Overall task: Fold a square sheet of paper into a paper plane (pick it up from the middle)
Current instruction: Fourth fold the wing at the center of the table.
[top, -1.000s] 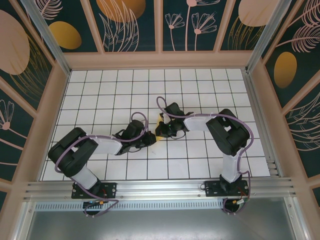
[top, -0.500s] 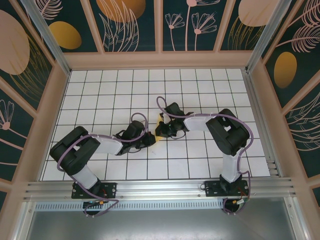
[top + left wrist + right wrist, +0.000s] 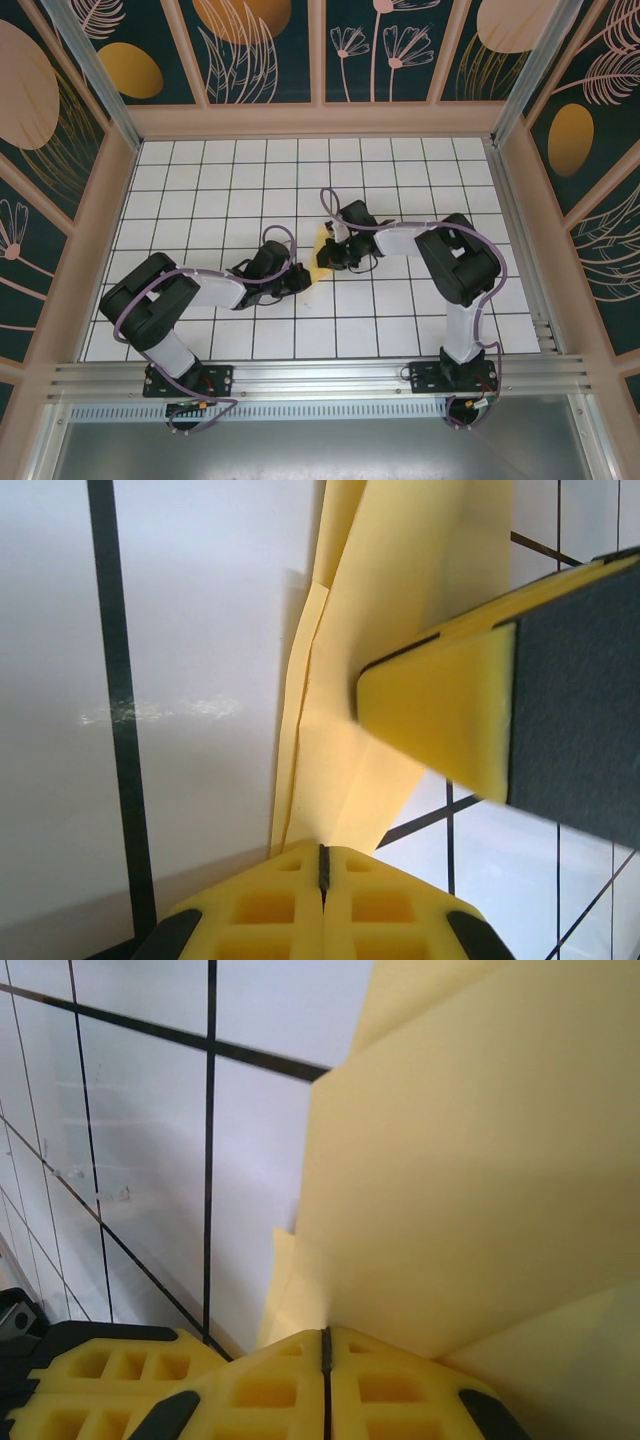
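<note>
Desk (image 3: 200, 180): white grid tiles, with walls at 9, 12 and 3 o'clock.

Folded yellow paper (image 3: 318, 246): near the desk centre, a narrow strip running roughly from 12 to 6 o'clock.

Left gripper (image 3: 299, 279): at the paper's 7 o'clock end. Its arm reaches in from the base at 7 o'clock.

Right gripper (image 3: 328, 256): against the paper's 3 o'clock side. Its arm reaches in from the base at 5 o'clock.

Both grippers are closed on the paper.
</note>
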Robot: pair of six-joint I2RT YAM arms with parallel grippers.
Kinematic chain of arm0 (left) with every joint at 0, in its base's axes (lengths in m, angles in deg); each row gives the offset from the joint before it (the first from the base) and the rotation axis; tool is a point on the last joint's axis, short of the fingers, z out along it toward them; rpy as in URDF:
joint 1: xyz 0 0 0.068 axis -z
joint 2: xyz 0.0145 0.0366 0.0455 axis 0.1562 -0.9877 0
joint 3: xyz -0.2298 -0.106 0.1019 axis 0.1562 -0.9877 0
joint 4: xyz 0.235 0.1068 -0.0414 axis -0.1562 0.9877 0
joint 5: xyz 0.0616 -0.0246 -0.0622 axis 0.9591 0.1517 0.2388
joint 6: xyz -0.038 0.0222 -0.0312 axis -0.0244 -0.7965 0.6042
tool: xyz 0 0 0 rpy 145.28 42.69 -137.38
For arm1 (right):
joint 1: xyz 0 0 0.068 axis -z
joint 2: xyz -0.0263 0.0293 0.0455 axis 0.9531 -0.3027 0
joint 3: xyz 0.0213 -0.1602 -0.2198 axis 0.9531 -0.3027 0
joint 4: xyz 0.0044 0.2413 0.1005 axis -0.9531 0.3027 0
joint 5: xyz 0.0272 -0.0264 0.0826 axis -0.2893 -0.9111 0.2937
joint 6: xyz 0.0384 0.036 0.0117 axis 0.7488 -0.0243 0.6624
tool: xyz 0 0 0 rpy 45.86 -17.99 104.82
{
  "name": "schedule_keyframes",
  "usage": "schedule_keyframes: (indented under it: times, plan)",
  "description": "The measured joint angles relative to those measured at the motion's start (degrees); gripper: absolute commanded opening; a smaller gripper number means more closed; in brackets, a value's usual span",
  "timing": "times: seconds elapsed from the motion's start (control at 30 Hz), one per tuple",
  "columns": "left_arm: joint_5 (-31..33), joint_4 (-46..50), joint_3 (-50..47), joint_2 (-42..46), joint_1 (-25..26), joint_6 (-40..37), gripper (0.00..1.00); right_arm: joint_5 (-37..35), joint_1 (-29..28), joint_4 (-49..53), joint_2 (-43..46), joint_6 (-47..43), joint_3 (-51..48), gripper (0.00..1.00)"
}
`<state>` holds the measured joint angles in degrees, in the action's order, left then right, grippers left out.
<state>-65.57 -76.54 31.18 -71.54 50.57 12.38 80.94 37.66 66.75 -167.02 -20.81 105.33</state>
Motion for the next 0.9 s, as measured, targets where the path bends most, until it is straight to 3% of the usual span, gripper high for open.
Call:
schedule_keyframes:
  times: [0.63,0.9]
  plan:
    - [-0.42,-0.24,-0.04,-0.17,0.00,0.00,0.00,2.21,10.84,4.09,-5.64,-6.71,8.50,0.08]
    - [-0.42,-0.24,-0.04,-0.17,0.00,-0.02,0.00,-1.92,15.58,4.11,-7.67,-7.30,13.00,0.09]
